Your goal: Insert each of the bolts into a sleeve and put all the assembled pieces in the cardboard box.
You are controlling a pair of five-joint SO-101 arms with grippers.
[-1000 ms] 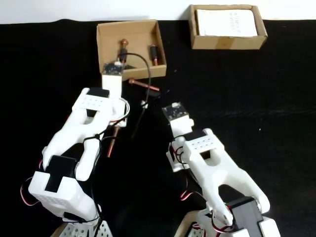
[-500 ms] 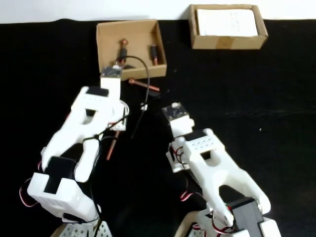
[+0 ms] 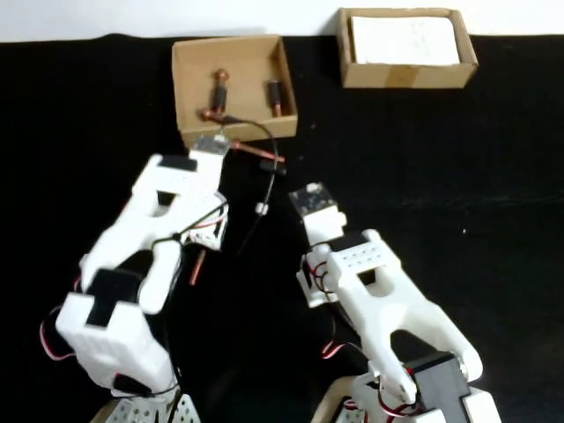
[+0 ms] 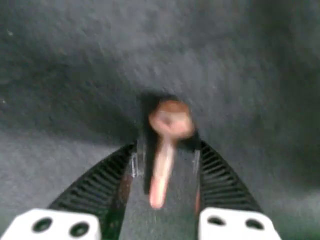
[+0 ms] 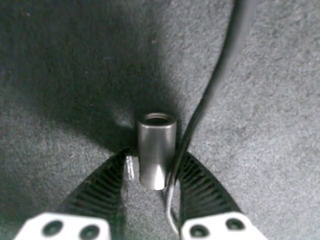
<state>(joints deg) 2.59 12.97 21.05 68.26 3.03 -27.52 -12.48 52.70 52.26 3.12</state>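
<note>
The left pincer (image 4: 167,150) is part open around a copper bolt (image 4: 170,122). It does not yet grip the shank, the round head sticks out past the jaw tips, and the other end points back between the jaws over the dark table (image 3: 458,220). The left wrist view is blurred, so the exact gaps beside the shank cannot be made out. The right pincer (image 5: 156,155) is closed on the lower part of a dark metal sleeve (image 5: 156,145). The sleeve's open bore faces away from the wrist, which I judge leaves the mouth free to take a bolt. A black cable (image 5: 215,85) runs just beside the sleeve and along one jaw, and it could snag as the two parts come together. From above, the left arm leans toward the cardboard box (image 3: 179,88), where three pieces already lie. They look like bolts in dark sleeves, so part of the job seems done. A loose bolt (image 3: 260,152) lies on the table just beside the box's near wall, so at least one more assembly appears to remain. The step in hand looks like picking up the bolt with the left pincer. Since the head leads, the bolt's free end probably has to be turned toward the bore after that.
</note>
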